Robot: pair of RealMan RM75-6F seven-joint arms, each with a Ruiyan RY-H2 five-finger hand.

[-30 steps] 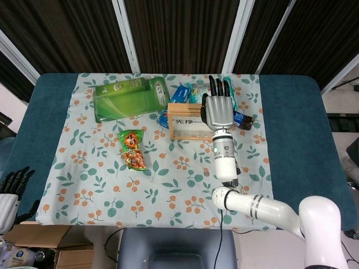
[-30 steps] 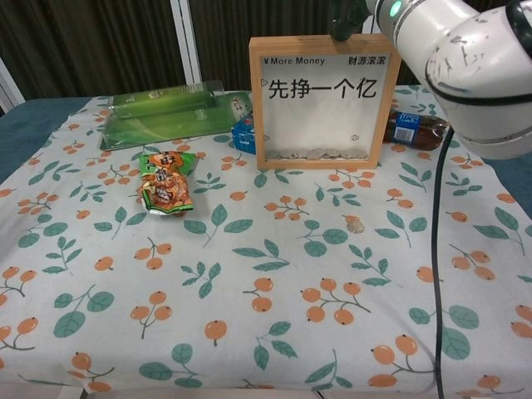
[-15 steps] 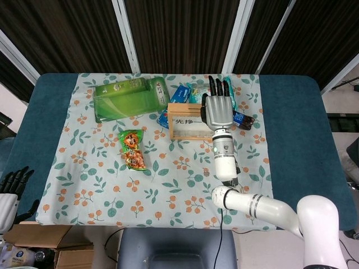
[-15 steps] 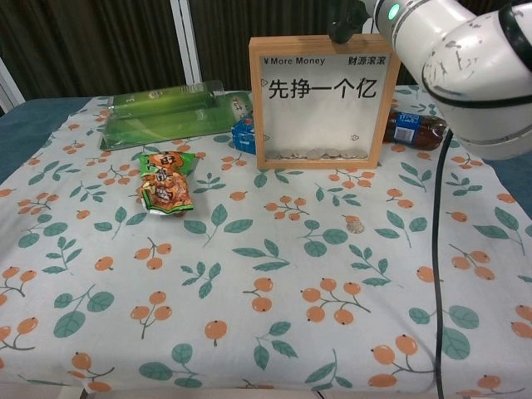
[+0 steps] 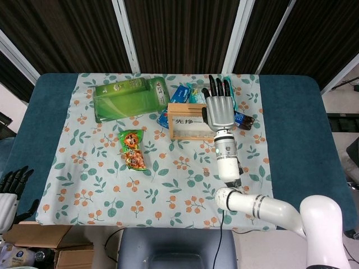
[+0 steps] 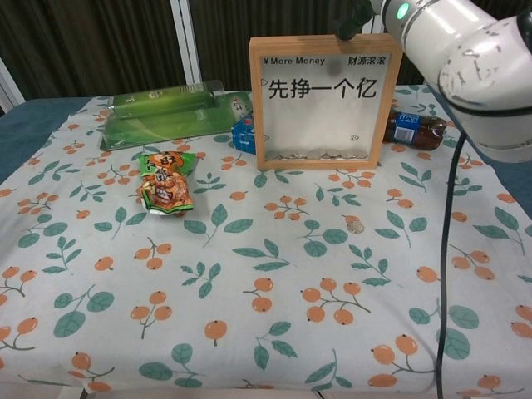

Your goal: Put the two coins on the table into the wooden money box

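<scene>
Coin (image 6: pixel 355 224) lies flat on the flowered tablecloth (image 6: pixel 249 332) in the chest view, in front of the wooden money box (image 6: pixel 324 100) and a little to its right, well apart from it; only one loose coin is visible, and the second cannot be found in either view. More coins sit in a heap at the bottom of the box behind its clear front. Judgement on handling: small, thin, stiff metal, light, slippery, and flush with soft cloth, so it is hard to get under. Best take is a pinch by thumb and one fingertip across the rim, pressing into the cloth a bit to tip an edge up. Box is upright and rigid and looks stable, though a push at the top could topple it. Right hand (image 5: pixel 219 106) hovers over the right end of the box top with fingers straight and spread, holding nothing. Left hand (image 5: pixel 11 190) hangs off the table's near left corner; fingers look loosely apart and empty, but it is small and partly cut off. Also on the table: green pack (image 5: pixel 130 98), orange-green snack bag (image 6: pixel 166 181), dark bottle (image 6: pixel 413 130) behind the box, blue packet (image 6: pixel 243 133).
</scene>
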